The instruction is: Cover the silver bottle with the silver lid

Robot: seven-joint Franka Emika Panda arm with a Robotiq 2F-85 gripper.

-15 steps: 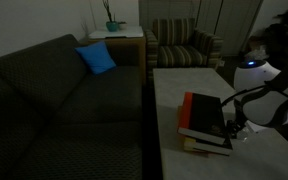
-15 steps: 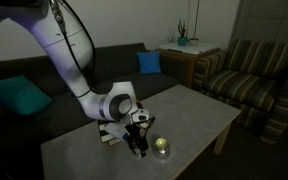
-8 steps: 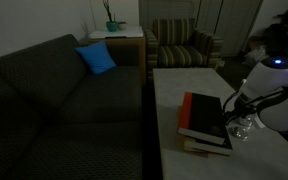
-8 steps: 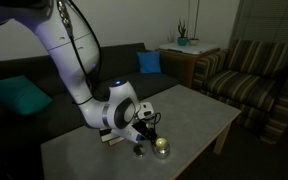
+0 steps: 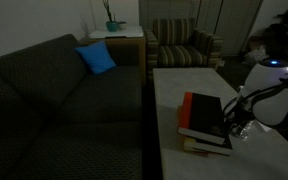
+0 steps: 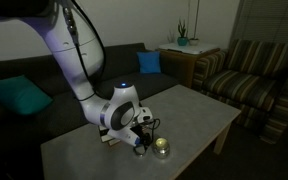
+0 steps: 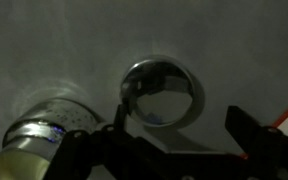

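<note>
2 spread fingers [image 7: 252, 140] over silver lid [image 7: 162, 92], w/ silver bottle [image 7: 44, 135] beside

Both exterior views look down from well back, sharing the table [image 5: 184, 85], with the sofa [image 5: 54, 95] between 9 and 11 o'clock — the wrist view faces the tabletop closely.

Home living room, dim light. Dark sofa [image 5: 64, 95] along the wall, blue cushion [image 5: 96, 58] on it, teal cushion [image 6: 19, 96] on it too. Striped armchair [image 5: 184, 45] in the corner. Wooden side table [image 5: 122, 37] between sofa and armchair, potted plant [image 5: 111, 22] on top. Low pale tabletop [image 5: 179, 85] just beside the sofa, coffee-table style, book stack [image 5: 206, 120] lying on it. Soft furniture and household decor throughout.
</note>
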